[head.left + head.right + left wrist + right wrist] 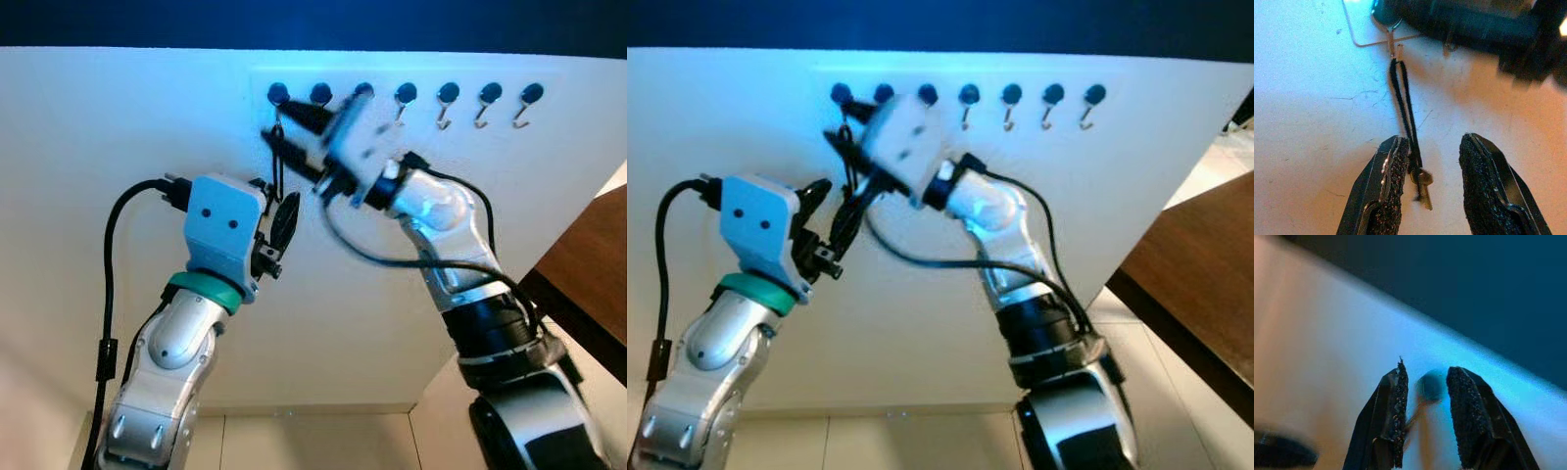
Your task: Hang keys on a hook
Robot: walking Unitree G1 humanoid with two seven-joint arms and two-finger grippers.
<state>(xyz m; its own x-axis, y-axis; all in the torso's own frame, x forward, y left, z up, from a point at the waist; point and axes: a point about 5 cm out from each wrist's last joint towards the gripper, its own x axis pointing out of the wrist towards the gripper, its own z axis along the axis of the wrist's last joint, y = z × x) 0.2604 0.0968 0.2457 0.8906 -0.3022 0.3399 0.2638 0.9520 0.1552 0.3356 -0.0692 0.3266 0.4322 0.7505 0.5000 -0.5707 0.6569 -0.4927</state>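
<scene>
**Key loop on the leftmost hook, both grippers at the hook rail**

Scene: white wall panel (pixel 127 117) carrying a row of seven dark-knobbed hooks (pixel 448 100) near its upper edge, under a dark blue band.

Keys: a black cord loop (pixel 1403 98) hangs from the leftmost hook (pixel 1392 35). At its lower end a small brass-coloured key (pixel 1422 188) dangles against the wall. In the head view the cord (pixel 278 157) drops straight toward 6 o'clock from that hook (pixel 278 95).

Left gripper (pixel 1425 181): below the hook row, at about 7 o'clock from the leftmost hook in the head view (pixel 279 230). Jaws apart, one finger on either side of the cord's lower end. The cord runs along the inner face of one finger (pixel 1393 171); contact looks likely, but it is not pinched. The other finger stands clear of the key.

Right gripper (pixel 284 132): reaching across from about 4 o'clock, its fingertips at the leftmost hooks, just beside the top of the cord. Somewhat motion-blurred. In its wrist view the fingers (pixel 1396 401) stand apart with a blurred dark hook knob (pixel 1430 386) between them; nothing clamped.

Lower edge of the head view: pale tiled floor (pixel 313 441). A brown wooden surface (pixel 588 264) lies at 3 o'clock.
</scene>
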